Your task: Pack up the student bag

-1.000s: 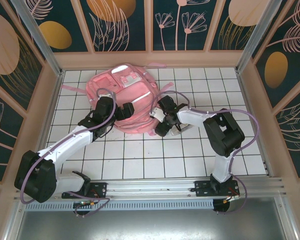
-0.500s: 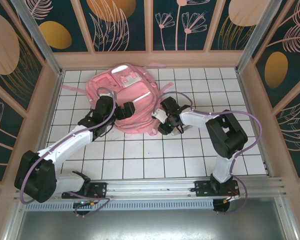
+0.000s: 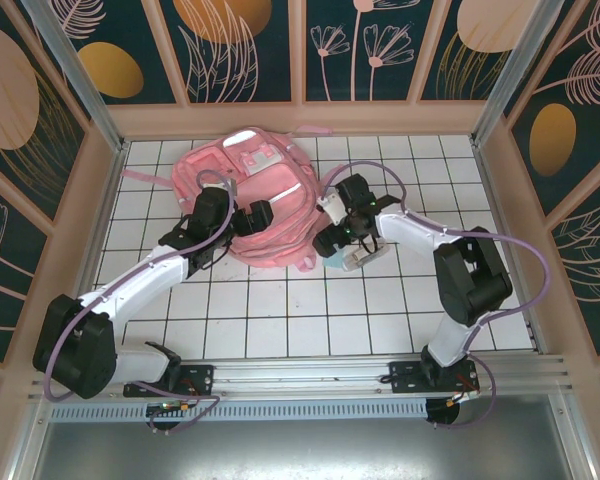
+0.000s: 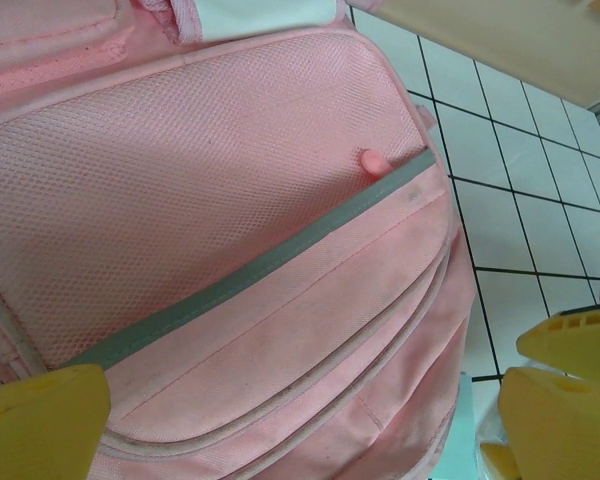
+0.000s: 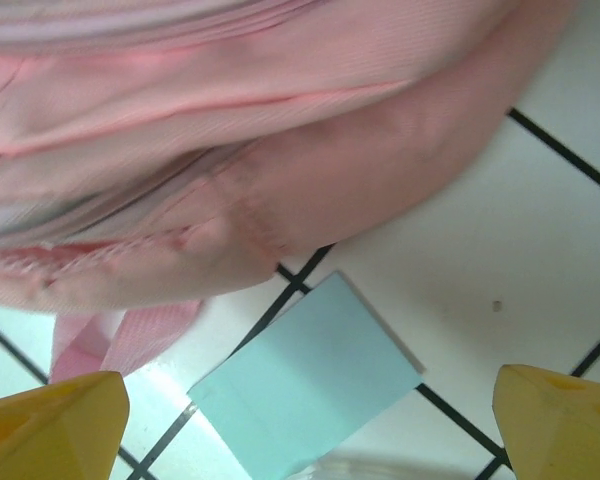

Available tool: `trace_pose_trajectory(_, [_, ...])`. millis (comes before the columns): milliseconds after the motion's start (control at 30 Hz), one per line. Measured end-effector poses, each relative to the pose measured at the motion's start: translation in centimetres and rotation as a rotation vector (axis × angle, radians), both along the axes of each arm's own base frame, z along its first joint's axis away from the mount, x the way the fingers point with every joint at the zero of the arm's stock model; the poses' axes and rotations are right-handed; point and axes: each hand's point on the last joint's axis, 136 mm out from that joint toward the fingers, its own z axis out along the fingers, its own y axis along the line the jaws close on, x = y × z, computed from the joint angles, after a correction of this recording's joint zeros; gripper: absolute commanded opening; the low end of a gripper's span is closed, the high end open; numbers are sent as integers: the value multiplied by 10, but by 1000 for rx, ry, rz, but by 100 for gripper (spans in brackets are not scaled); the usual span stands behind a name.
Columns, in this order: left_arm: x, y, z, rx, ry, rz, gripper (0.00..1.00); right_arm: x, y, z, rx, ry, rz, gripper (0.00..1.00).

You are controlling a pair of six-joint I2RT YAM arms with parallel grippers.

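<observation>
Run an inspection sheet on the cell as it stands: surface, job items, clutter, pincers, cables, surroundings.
Surface: white tiled table with dark grid lines.
Job's things: pink student bag lying at the far left-centre, with a grey stripe across its front pocket.
Clutter: light blue card flat on the tiles, just off the bag's edge.
Grippers: left pincer open, over the bag's front pocket. Right pincer open and wide, over the blue card beside the bag. Contact cannot be told for either.
Cables: purple cables loop along both arms, off the bag.
Surroundings: wood-framed wall panels with a dark floral print; metal rail at the near edge.
</observation>
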Motion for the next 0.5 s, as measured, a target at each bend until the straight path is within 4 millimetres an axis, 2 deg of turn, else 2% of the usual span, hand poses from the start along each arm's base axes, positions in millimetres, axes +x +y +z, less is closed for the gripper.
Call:
trace_pose_trajectory(67, [0, 0, 0, 0, 0, 0, 99, 3, -1, -3, -13, 5, -34, 95])
trace_pose_trajectory(233, [0, 0, 0, 0, 0, 0, 99, -9, 5, -15, -46, 36, -40, 96])
trace_pose_trajectory(433, [0, 0, 0, 0, 0, 0, 99, -17, 0, -47, -127, 101, -68, 96])
trace_pose_trajectory(500, [0, 0, 0, 0, -1, 1, 99, -19, 0, -51, -144, 104, -77, 96])
